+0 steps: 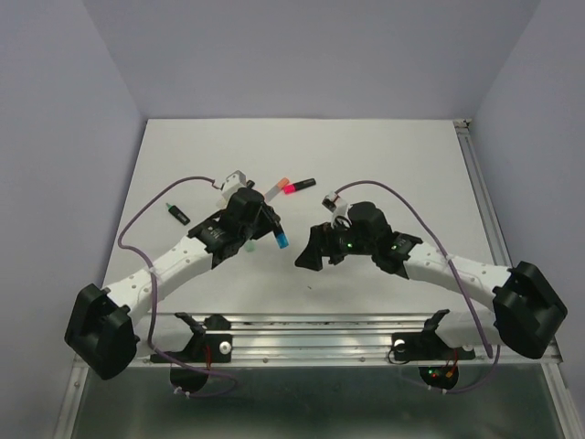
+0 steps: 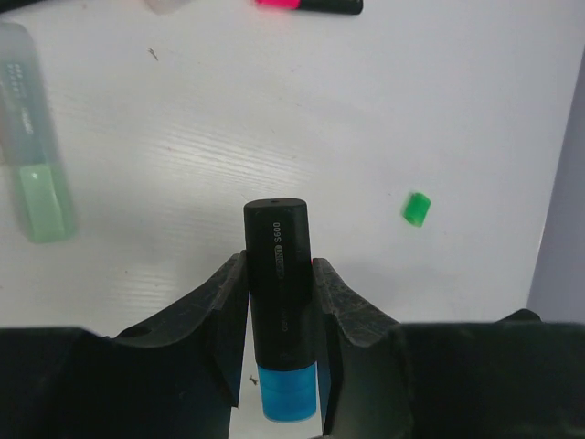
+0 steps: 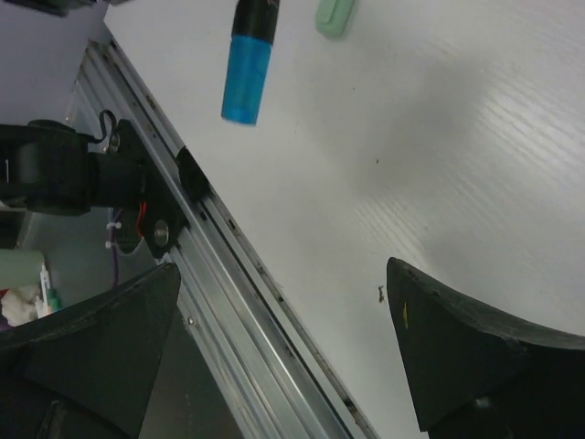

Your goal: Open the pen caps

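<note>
So the left gripper (image 2: 279, 270) was clamped narrow on the black pen (image 2: 274, 229). Its blue cap (image 1: 281, 241) poked out the near end of the jaws, up off the table and aimed at the other arm. The right gripper (image 3: 283, 270) had its jaws wide with nothing in them, just right of the cap and a bit nearer. Since the pen's long axis ran far-to-near, I'd say the right arm needed to slide left and a touch farther to get around the cap.
</note>
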Available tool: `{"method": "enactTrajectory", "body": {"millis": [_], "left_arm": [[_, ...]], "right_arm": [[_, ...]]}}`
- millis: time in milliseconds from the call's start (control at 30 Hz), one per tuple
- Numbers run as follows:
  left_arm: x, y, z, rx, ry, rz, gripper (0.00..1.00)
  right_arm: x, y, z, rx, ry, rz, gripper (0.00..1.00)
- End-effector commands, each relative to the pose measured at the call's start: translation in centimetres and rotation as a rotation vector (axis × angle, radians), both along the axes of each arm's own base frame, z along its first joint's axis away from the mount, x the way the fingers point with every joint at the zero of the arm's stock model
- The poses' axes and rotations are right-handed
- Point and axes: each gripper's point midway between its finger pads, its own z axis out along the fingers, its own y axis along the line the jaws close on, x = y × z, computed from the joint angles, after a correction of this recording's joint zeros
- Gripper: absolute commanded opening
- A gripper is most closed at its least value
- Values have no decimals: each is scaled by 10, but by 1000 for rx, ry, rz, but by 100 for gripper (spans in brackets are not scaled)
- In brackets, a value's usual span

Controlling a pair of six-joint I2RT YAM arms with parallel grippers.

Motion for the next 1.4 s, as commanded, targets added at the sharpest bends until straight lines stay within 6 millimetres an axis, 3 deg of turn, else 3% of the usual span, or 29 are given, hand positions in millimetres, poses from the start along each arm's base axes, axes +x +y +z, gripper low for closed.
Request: {"method": "enactTrajectory", "body": {"millis": [0, 333, 500, 767, 967, 1000, 1033, 1167, 1333, 1367], "left_arm": [[2, -21, 27, -122, -20, 65, 0], [-9, -41, 23, -142, 34, 96, 0], [-10, -46, 25, -127, 36, 101, 0], [-12, -52, 22, -105, 43, 92, 0], [-11, -54, 19, -86, 42, 93, 0], [-10, -53, 20, -83, 38, 98, 0], [-7, -50, 19, -74, 27, 119, 0], [11, -32, 24, -20, -51, 229, 0], [40, -6, 35, 69, -110, 369, 0], [51, 4, 36, 95, -120, 388, 0]], "right_arm": [[24, 36, 50, 86, -180, -40, 98], [41, 57, 47, 68, -220, -143, 89], [44, 59, 43, 60, -213, -152, 65], [48, 57, 40, 56, -207, -188, 47], [48, 57, 39, 49, -197, -186, 18], [46, 57, 37, 46, -187, -180, 14], [44, 59, 38, 55, -167, -179, 2], [23, 64, 34, 95, -66, -114, 1], [-22, 59, 41, 179, 78, -1, 1], [-35, 55, 34, 179, 127, 27, 1]]}}
